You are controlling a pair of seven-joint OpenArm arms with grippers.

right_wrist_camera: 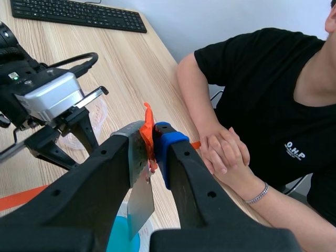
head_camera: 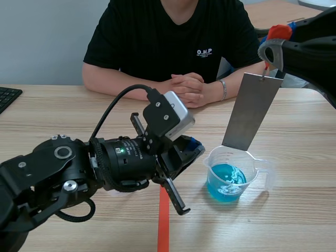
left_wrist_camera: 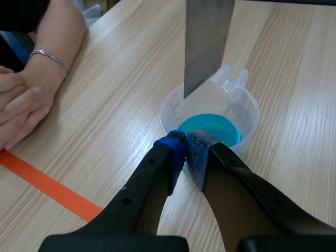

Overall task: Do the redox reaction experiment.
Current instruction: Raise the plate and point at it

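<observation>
The metal strip [head_camera: 251, 113] hangs upright from an orange tag [right_wrist_camera: 148, 131], which is pinched between the fingers of the right gripper [right_wrist_camera: 152, 143]. The scene view and the right wrist view show that pinch. The strip's lower end is over the plastic cup [head_camera: 264, 177] of blue liquid [head_camera: 226, 181], and the left wrist view shows it clear of the liquid. The left gripper [left_wrist_camera: 186, 152], fingers pressed together on nothing, sits just beside the cup. The table [head_camera: 294, 220] is pale wood with orange tape [head_camera: 164, 226]. A keyboard [right_wrist_camera: 79, 14] lies well apart, and a person's clasped hands [head_camera: 189, 89] rest across the table.

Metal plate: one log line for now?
right tool: shut on orange tag | metal plate: hangs above beaker, clear of blue liquid | left tool: shut, beside beaker
</observation>
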